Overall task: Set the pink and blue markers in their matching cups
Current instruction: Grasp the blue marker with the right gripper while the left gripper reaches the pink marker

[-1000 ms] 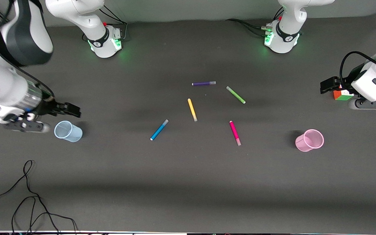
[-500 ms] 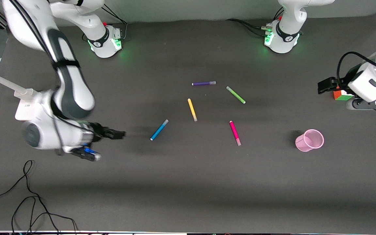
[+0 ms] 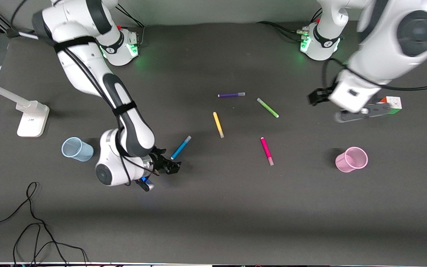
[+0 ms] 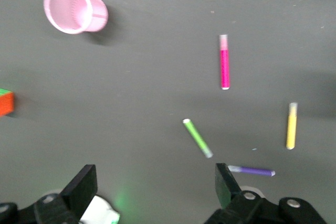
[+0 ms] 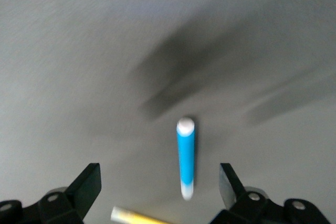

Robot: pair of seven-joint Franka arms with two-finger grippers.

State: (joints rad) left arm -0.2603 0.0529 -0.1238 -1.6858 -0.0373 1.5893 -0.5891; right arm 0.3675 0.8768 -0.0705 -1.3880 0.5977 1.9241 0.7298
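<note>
Right pincer (image 3: 172,167): fingers spread wide, empty, low over the bench (image 3: 213,222) at the blue marker's end nearest the front camera.
Blue marker (image 3: 181,147): flat on the bench, between the blue cup (image 3: 77,149) and the yellow marker (image 3: 218,124).
Pink marker (image 3: 267,151): flat, near the pink cup (image 3: 351,159).
Left pincer (image 3: 315,97): wide, empty, over bare bench.
Risk: an off-centre closure likely rolls the blue marker away.
Risk: an end grip likely lets it swing and miss the cup.
</note>
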